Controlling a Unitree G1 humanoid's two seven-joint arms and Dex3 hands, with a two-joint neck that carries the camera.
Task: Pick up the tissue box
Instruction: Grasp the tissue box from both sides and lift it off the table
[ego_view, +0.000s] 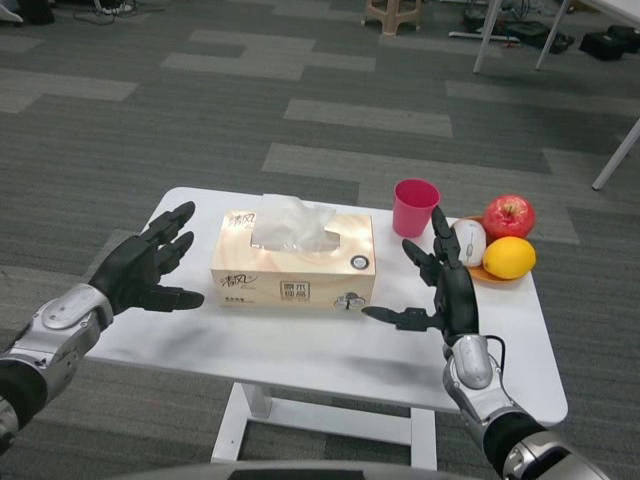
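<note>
I'm at the approach stage: both hands flank the tissue box (293, 268), neither touching it yet, so as I read it the lift itself has not begun. The box sits near the middle of the surface (330, 355), a little toward its left edge, long side facing me. My left hand (150, 265) hovers just off the surface's left edge with fingers spread wide and holding nothing, palm turned toward the box's left end. My right hand (440, 285) stands upright near the front right of the box, fingers also apart and empty, thumb reaching toward the box's right end. Next I judge I need to bring both palms inward together until they press squarely on the two short ends, then raise it level. The box is a cream cardboard cuboid with printed panels and crisp edges, so I expect it is light and could buckle under a hard squeeze; a soft crumpled white tissue (295, 222) puffs out of the top. Toward the back right corner stand a smooth pink plastic cup (415, 207), a white computer mouse (469, 241), a glossy red apple (509, 216) and a yellow lemon (509, 258), close behind my right hand, so I'd keep that wrist clear of them
</note>
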